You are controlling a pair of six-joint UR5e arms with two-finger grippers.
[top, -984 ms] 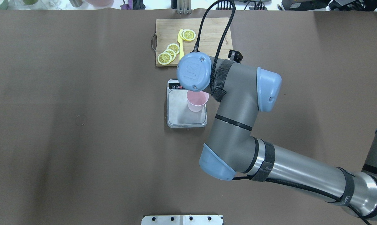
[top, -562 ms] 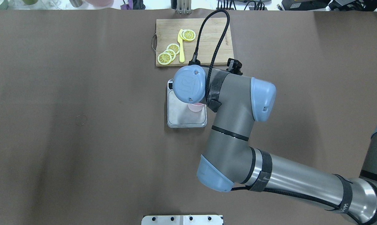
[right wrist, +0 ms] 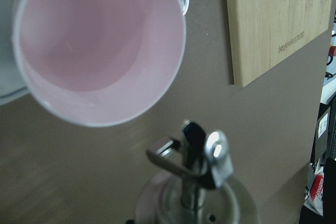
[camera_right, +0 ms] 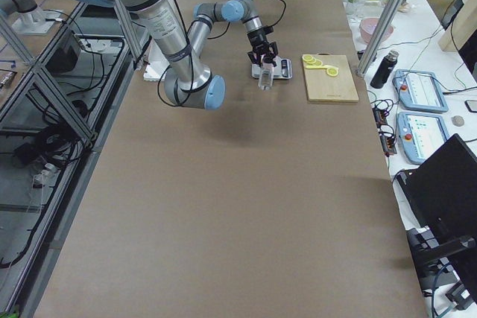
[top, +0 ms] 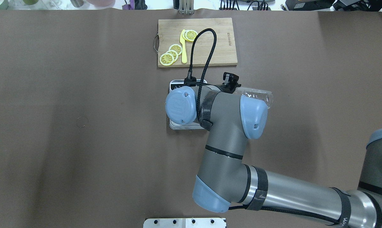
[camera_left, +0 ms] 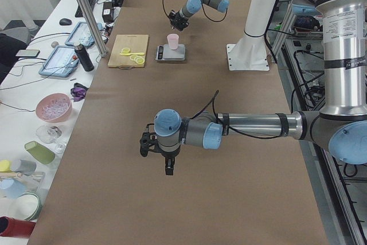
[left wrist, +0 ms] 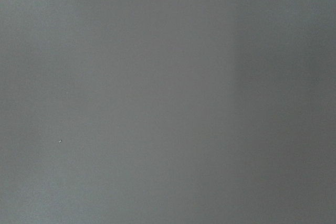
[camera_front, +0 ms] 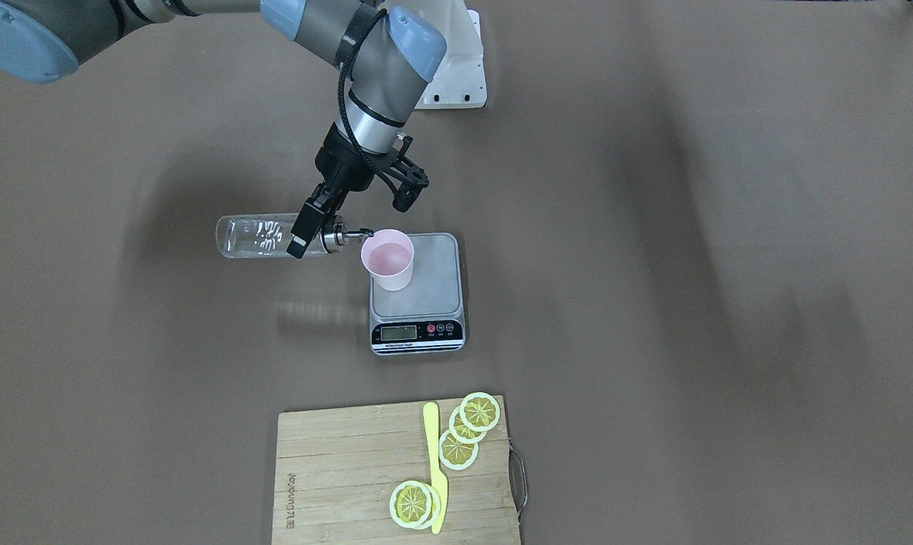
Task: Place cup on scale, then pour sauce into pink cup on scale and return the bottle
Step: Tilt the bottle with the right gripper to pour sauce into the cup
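The pink cup (camera_front: 387, 259) stands upright on the left part of the scale (camera_front: 435, 261), whose display strip faces away from the robot. My right gripper (camera_front: 306, 233) is shut on the neck end of the clear bottle (camera_front: 256, 236), held about level, its metal spout at the cup's rim. The right wrist view shows the spout (right wrist: 197, 150) just outside the cup (right wrist: 100, 45). In the overhead view the arm hides the cup; the bottle (top: 257, 94) pokes out to the right. My left gripper (camera_left: 166, 162) hangs over bare table in the exterior left view; I cannot tell if it is open.
A wooden cutting board (camera_front: 335, 469) with lemon slices (camera_front: 460, 435) and a yellow knife (camera_front: 434, 465) lies beyond the scale, away from the robot. A white mounting plate (top: 184, 222) sits at the table's near edge.
My right wrist has swung back toward the robot and left, covering the cup from above. The bottle now shows level, sticking out to the right of the wrist.
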